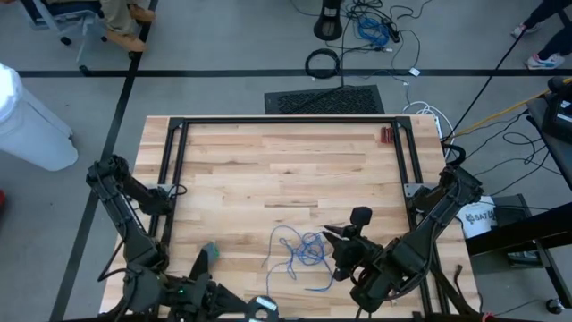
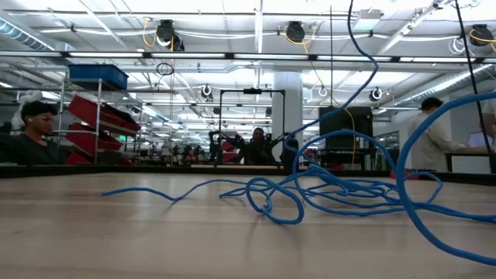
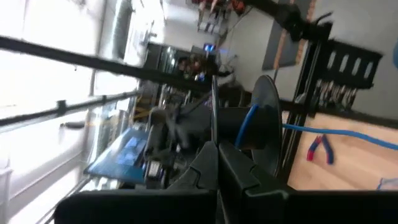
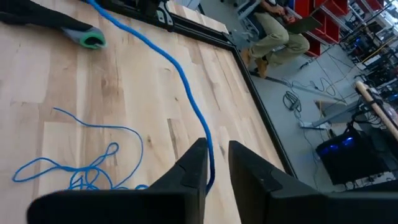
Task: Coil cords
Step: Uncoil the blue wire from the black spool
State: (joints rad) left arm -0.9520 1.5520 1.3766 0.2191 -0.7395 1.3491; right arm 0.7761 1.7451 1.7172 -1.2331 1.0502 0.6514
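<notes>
Blue cord lies in a loose tangle on the wooden desk, near the front edge, right of centre, not coiled. In the low view the cord spreads in loops across the desk, one strand rising up and out of the top of the picture, another thick loop close to the camera at right.

Right gripper sits at the right edge of the tangle, well above the desk. In the right wrist view a strand of cord runs down between the right gripper's fingers, which stand a small gap apart with the cord in the slot; whether they press on it cannot be told. More cord loops lie on the desk beside it.

Left gripper is at the front left of the desk, well apart from the tangle, near a green-tipped object; same tip shows in the right wrist view. In the left wrist view the left gripper's fingers are closed together, the rim of a black cord spool between them. That view also shows a cord strand across the desk and red-handled pliers lying by it. The pliers are at the desk's front right corner, hidden in the high view.

People sit and stand in the room behind the desk.
</notes>
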